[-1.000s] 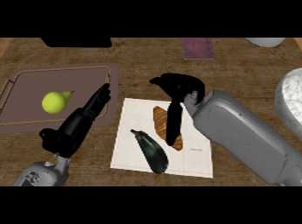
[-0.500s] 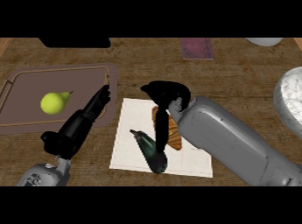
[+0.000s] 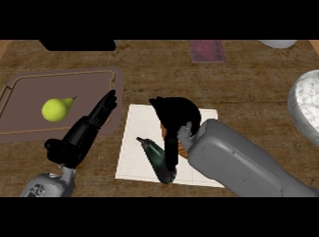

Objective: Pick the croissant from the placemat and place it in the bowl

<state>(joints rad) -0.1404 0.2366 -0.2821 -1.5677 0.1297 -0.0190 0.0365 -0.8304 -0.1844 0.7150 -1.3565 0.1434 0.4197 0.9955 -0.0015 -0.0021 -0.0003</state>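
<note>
Head view: your right hand (image 3: 176, 111) is curled down over the croissant (image 3: 173, 137) on the placemat (image 3: 136, 147).
Left hand (image 3: 87, 132): fingers straight, resting.
Left to do: lift, carry to the bowl (image 3: 315, 111).

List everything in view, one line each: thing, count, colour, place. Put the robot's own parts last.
placemat: one, white, centre of the counter.
croissant: one, orange-brown, on the placemat, mostly hidden under the right hand.
eggplant: one, dark, on the placemat, left of the croissant.
tray: one, brown, left side.
pear: one, yellow-green, on the tray.
bowl: one, white marbled, right edge.
flat reddish item: one, far side; cannot tell what it is.
left hand: black, fingers straight, over the tray's right edge.
right hand: black, over the croissant; grip cannot be told.
</note>
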